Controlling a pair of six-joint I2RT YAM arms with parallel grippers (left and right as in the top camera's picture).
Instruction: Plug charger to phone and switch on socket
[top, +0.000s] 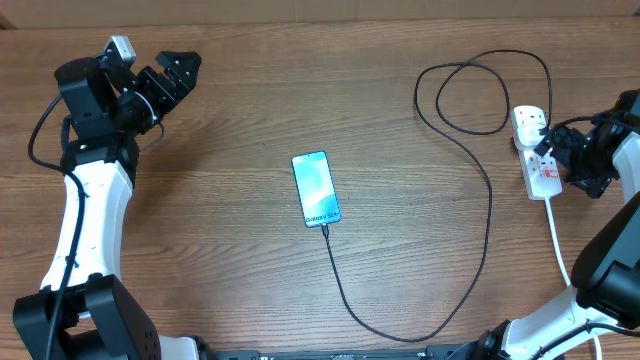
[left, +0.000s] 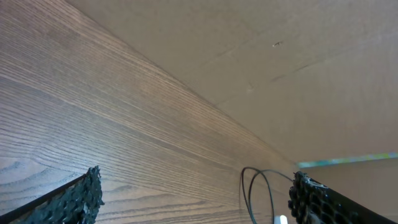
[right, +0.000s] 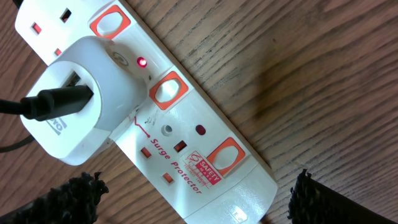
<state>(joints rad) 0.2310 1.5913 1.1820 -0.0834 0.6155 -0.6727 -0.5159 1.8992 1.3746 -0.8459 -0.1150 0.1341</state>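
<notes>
We see left end effector (top: 186, 72) wide, empty; right end effector (right: 196, 205) wide above white multi-outlet power strip (right: 186, 146); thin black charger cable (top: 488, 200) meets slim cyan-screened phone (top: 316, 189).

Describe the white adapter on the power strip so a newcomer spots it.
On the wooden table's right side lies a white power strip. The adapter is the bulky white block standing on its middle outlet; unlike the bare outlets beside it, a black cable plugs into it.

Wood-grain table (top: 250, 120), plain brown cardboard wall (left: 280, 74) along its far edge.
</notes>
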